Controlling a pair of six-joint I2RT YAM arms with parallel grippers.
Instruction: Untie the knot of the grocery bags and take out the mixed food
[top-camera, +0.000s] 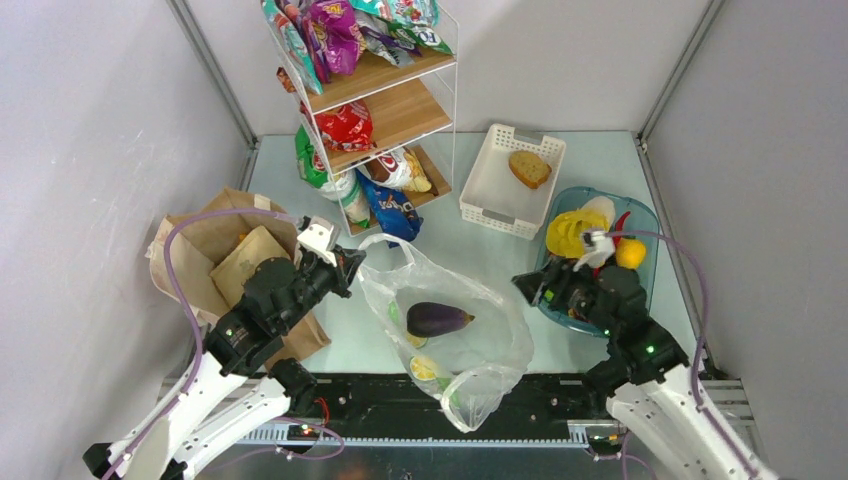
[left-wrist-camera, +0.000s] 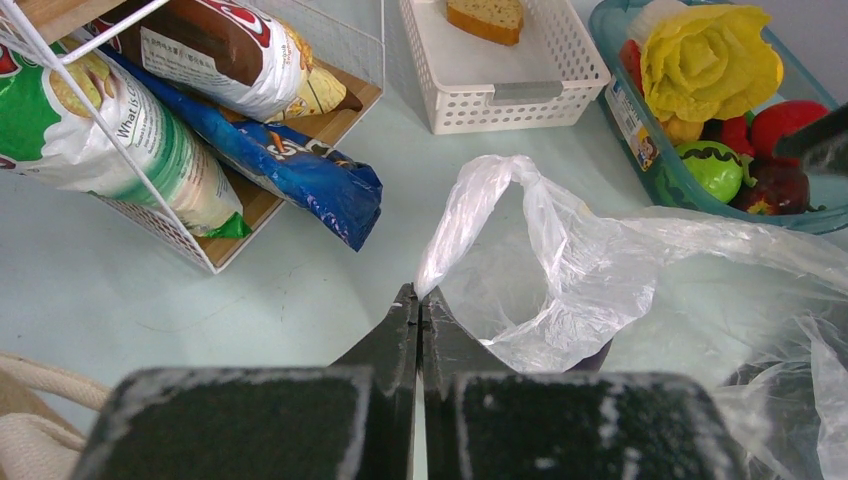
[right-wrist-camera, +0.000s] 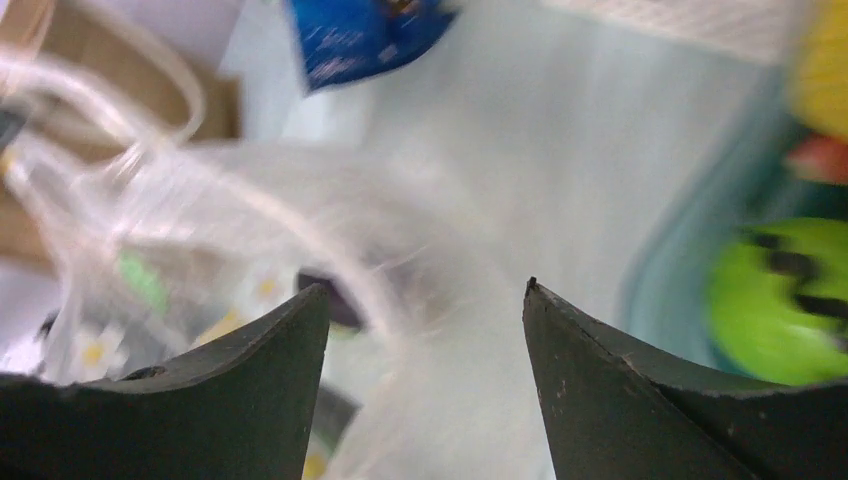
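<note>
1. The left gripper (left-wrist-camera: 420, 300) is closed on a handle of the plastic bag (top-camera: 490, 335).
2. The right gripper (right-wrist-camera: 425, 300) is held open and empty near that bag.
3. An eggplant (top-camera: 437, 318) is contained in the bag.

Thin film, brown paper and shiny foil on a matt, pale table (top-camera: 470, 242).
At centre, the clear plastic carrier bag (top-camera: 490, 340) is thin, crinkled and glossy around a smooth, shiny eggplant (top-camera: 437, 319). At 9 o'clock, the brown paper bag (top-camera: 225, 255) is matt and creased. At 12 o'clock, a white wire shelf (top-camera: 400, 112) has smooth wooden boards and glossy snack packets (top-camera: 345, 125). At 2 o'clock sits a white perforated plastic basket (top-camera: 495, 180), and at 3 o'clock a translucent blue-tinted plastic tub (top-camera: 648, 270). The left gripper (left-wrist-camera: 418, 295) is matt black, scuffed grey.
</note>
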